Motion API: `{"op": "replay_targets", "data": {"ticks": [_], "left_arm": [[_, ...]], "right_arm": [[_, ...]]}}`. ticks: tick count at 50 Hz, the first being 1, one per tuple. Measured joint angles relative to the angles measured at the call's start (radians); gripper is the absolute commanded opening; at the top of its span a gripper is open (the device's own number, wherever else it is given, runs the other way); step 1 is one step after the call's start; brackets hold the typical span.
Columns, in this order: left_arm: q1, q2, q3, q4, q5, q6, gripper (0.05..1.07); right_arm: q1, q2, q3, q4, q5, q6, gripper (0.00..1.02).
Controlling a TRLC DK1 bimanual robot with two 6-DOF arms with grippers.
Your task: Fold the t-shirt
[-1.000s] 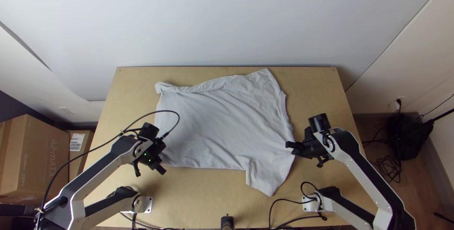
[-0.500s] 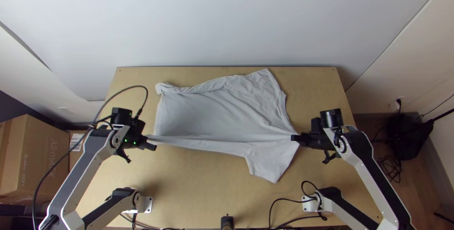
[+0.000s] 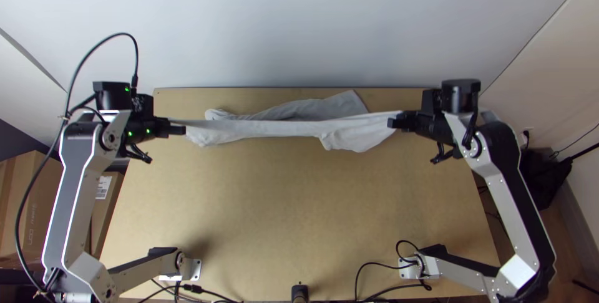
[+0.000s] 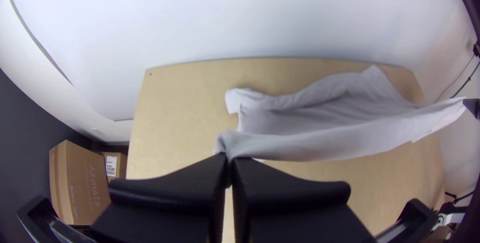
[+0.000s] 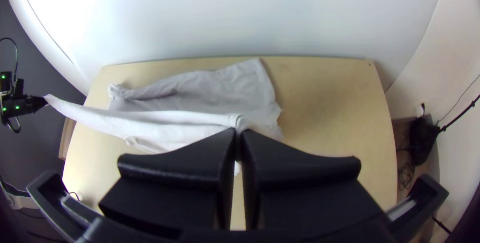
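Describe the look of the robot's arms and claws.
The left arm and right arm have silver-grey links and black joints; the left carries a looping black cable and small green lights. The left claw and right claw each have two wide black fingers.

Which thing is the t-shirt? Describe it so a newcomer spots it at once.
On the light wooden table, look toward the far edge. There the t-shirt is stretched between the left gripper and the right gripper. Unlike those black grippers, it is pale, soft cloth.
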Motion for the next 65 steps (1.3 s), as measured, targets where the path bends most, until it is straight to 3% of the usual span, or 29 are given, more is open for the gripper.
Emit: {"op": "replay_targets", "data": {"ticks": [11, 22, 27, 44, 65], "left_arm": [[0.043, 0.085, 0.238, -0.01, 0.0, -0.024, 0.08], [0.08, 0.118, 0.451, 0.007, 0.005, -0.077, 0.08], [0.091, 0.119, 0.536, 0.019, 0.009, -0.1, 0.08], [0.113, -0.055, 0.609, 0.078, 0.023, -0.16, 0.08], [0.054, -0.348, 0.643, 0.117, 0.042, -0.249, 0.08]], "right_arm": [[0.0, 0.135, 0.229, 0.027, 0.008, -0.012, 0.02], [-0.02, 0.32, 0.662, 0.049, 0.019, -0.026, 0.02], [-0.025, 0.322, 0.752, 0.105, 0.024, -0.026, 0.02], [0.053, 0.03, 0.708, 0.157, 0.03, -0.024, 0.02], [0.058, -0.362, 0.643, 0.159, 0.002, 0.002, 0.02]]}}
